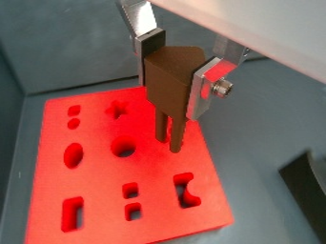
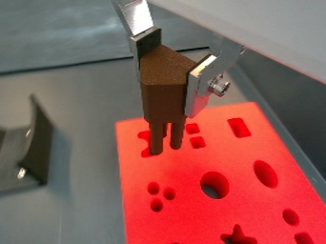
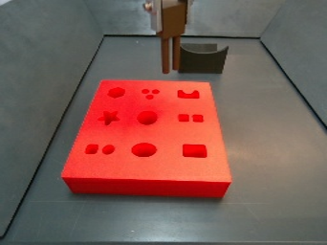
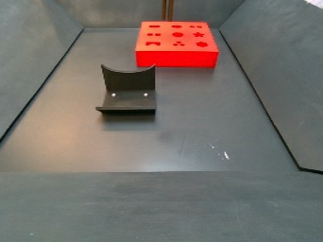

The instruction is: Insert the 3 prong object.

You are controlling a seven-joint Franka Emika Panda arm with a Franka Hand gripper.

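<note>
My gripper (image 1: 176, 71) is shut on the 3 prong object (image 1: 166, 84), a dark brown piece with a wedge-shaped head and thin prongs pointing down. Both wrist views show it between the silver fingers (image 2: 201, 84). The object (image 2: 159, 91) hangs above the red slab (image 2: 192, 214), its prongs clear of the surface and in none of the shaped holes. In a side view the gripper (image 3: 170, 14) is high at the far end of the slab (image 3: 166, 134), the object (image 3: 170, 43) upright below it. The gripper is out of view in the side view that shows the slab (image 4: 177, 59) far off.
The dark fixture (image 3: 201, 57) stands on the floor behind the slab, and shows in a side view (image 4: 127, 90) and in both wrist views (image 2: 32, 152) (image 1: 306, 186). Grey bin walls enclose the floor on all sides.
</note>
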